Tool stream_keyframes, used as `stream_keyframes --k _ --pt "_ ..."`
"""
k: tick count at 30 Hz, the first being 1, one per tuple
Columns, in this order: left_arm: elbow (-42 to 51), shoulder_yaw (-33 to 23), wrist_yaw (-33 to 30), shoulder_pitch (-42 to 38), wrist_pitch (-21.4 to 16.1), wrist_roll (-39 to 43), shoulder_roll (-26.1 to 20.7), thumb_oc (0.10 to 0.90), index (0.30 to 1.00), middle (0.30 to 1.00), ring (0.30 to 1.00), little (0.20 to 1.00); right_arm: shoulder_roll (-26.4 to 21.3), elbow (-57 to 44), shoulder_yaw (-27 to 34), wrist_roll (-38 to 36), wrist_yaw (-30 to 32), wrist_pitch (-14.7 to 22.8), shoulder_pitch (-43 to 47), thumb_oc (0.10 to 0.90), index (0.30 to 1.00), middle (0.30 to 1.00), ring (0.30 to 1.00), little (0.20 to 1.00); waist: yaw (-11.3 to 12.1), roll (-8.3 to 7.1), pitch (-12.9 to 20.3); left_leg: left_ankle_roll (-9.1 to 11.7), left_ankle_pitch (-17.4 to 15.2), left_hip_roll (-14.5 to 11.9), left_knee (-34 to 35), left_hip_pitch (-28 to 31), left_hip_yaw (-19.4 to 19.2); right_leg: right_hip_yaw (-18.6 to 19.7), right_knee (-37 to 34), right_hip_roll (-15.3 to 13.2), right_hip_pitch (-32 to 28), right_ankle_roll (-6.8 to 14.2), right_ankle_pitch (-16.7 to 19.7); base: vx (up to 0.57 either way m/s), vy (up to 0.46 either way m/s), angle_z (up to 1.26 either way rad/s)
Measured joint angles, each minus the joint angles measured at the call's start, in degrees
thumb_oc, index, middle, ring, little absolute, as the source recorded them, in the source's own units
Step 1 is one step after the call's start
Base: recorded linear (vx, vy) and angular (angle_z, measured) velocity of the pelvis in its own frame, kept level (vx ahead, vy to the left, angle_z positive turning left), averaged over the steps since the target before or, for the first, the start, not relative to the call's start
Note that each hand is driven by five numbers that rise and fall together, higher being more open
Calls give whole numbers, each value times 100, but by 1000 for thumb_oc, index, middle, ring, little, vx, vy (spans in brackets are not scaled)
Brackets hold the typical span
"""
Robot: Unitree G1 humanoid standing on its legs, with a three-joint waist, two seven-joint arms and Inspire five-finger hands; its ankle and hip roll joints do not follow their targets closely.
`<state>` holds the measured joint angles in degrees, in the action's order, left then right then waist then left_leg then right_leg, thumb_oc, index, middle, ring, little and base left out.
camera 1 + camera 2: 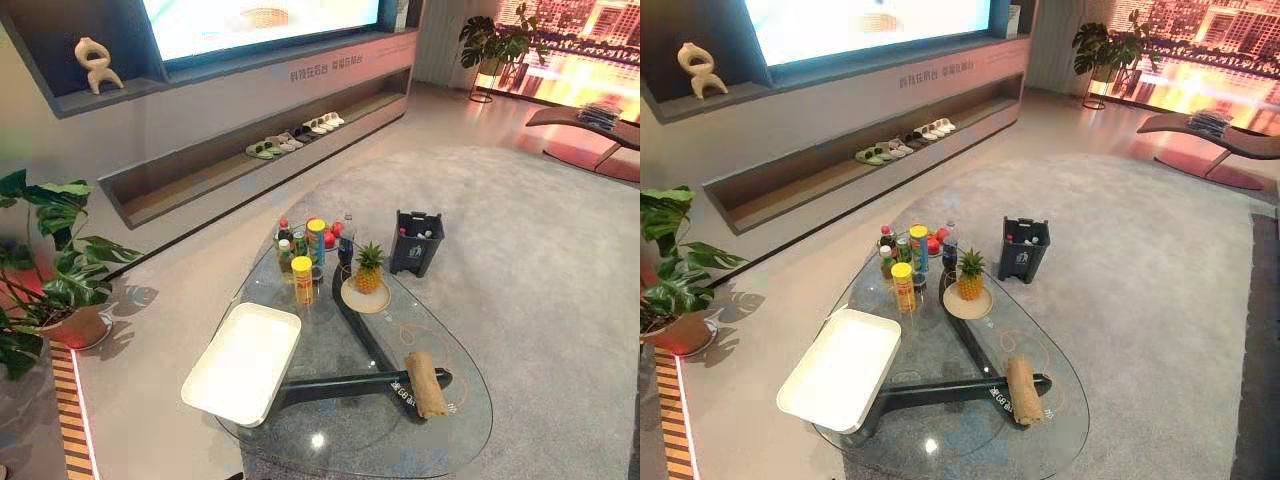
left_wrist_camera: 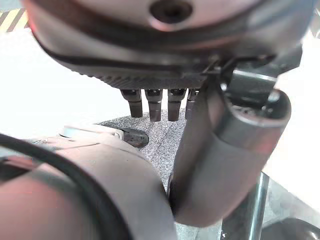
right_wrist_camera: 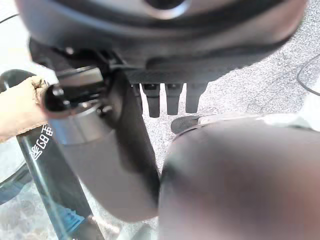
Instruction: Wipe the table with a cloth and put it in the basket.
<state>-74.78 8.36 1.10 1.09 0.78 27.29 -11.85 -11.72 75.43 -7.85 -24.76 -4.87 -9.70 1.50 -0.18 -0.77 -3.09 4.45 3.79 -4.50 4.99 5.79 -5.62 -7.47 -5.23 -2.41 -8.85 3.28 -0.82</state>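
1. The rolled cloth (image 1: 426, 384) lies by the table (image 1: 350, 445) rim, nearer than the pineapple (image 1: 369, 270); a nudge could drop it.
2. Left hand (image 2: 165, 55) and right hand (image 3: 165, 45): fingers straight, empty.
3. Wiping may topple the bottles (image 1: 310, 250) beside the pineapple; the basket (image 1: 415, 243) stands beyond it.

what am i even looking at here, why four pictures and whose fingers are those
This is a humanoid robot meant to wipe a table. The two wide pictures come from the cameras in its head, looking down at a glass table. On it lie a rolled brown cloth, a white tray, a pineapple on a plate, and a cluster of bottles and cans. A dark basket stands on the carpet beyond the table. The two close pictures come from cameras on its wrists: the left hand and the right hand each have straight fingers and hold nothing.
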Motion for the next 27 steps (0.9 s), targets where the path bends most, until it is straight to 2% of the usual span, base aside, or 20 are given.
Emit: stream_keyframes --k 8,27 --pt "3 5 190 -47 63 19 -16 800 900 900 900 900 -13 -49 0 59 -9 -71 28 800 900 900 900 900 4 10 -45 0 0 -3 0 0 -1 2 0 0 3 1 -1 -5 26 0" --pt "-2 18 138 -40 5 15 -10 800 900 900 900 900 -17 -51 0 64 -6 -74 31 800 900 900 900 900 5 8 -52 0 0 0 -1 0 -1 2 0 0 1 2 -2 3 0 0"
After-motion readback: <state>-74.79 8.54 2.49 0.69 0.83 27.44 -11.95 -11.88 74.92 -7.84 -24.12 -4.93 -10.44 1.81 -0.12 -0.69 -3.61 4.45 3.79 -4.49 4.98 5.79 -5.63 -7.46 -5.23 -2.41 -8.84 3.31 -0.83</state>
